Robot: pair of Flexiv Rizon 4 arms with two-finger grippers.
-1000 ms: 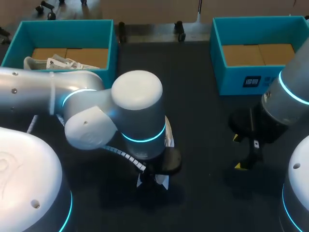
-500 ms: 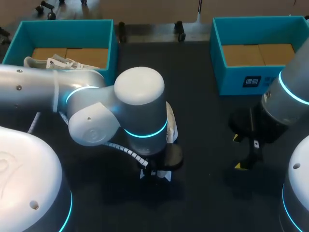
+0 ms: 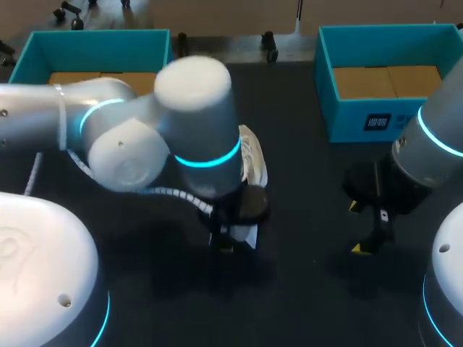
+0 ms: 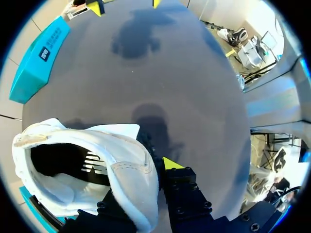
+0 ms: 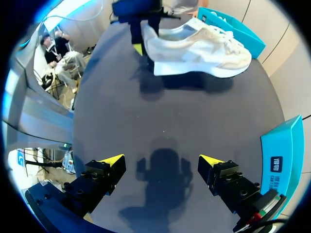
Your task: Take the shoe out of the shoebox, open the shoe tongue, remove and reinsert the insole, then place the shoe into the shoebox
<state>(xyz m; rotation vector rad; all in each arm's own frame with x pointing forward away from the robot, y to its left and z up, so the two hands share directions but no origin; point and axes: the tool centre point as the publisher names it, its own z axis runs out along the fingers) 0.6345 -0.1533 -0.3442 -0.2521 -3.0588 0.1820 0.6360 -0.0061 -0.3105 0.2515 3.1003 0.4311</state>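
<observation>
A white sneaker [image 5: 199, 46] hangs just above the dark table, its shadow beneath it. My left gripper [image 5: 141, 34] is shut on the heel collar. In the left wrist view the heel wall [image 4: 131, 170] sits between the fingers, with one yellow fingertip [image 4: 170, 163] outside it and the other hidden inside the shoe's dark opening. From the head view my left arm covers most of the shoe [image 3: 253, 163]; the heel end and the left gripper [image 3: 230, 235] show below the wrist. My right gripper [image 5: 161, 162] stands open and holds nothing, low over the table right of the shoe, also seen as the right gripper [image 3: 359, 228].
A teal shoebox [image 3: 94, 40] stands at the back left, partly behind my left arm. A second teal shoebox [image 3: 362, 116] stands at the back right, its cardboard floor bare. Dark tabletop [image 3: 304, 217] lies between the two grippers.
My left arm has swung toward the back of the table, and the shoe's heel has moved with it, away from the front edge. The right arm has not moved.
</observation>
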